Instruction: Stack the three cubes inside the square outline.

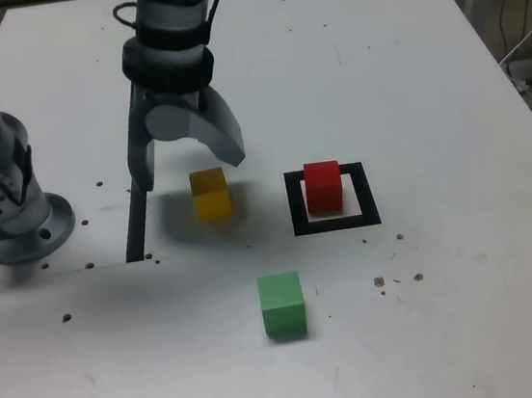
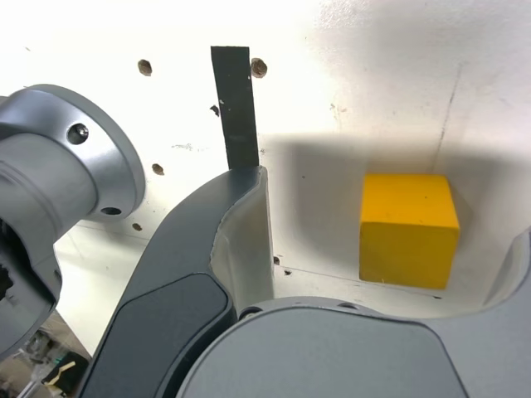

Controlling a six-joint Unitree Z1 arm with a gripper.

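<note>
Nearest, we see the matte green cube (image 1: 282,306) alone on the white desk (image 1: 477,260), still to be stacked. Beyond it, we have the matte red cube (image 1: 324,189) inside the black tape square outline (image 1: 369,208), seemingly our base. The matte yellow cube (image 1: 211,196) sits outside, below the grey metal pincer (image 1: 194,167), spread wide and holding nothing. We judge two placements remain.

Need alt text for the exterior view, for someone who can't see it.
Open jaws hang above a yellow cube on a white table. In the exterior view, to its right, a red cube sits inside a black square outline; a green cube lies nearer the camera, outside it.
</note>
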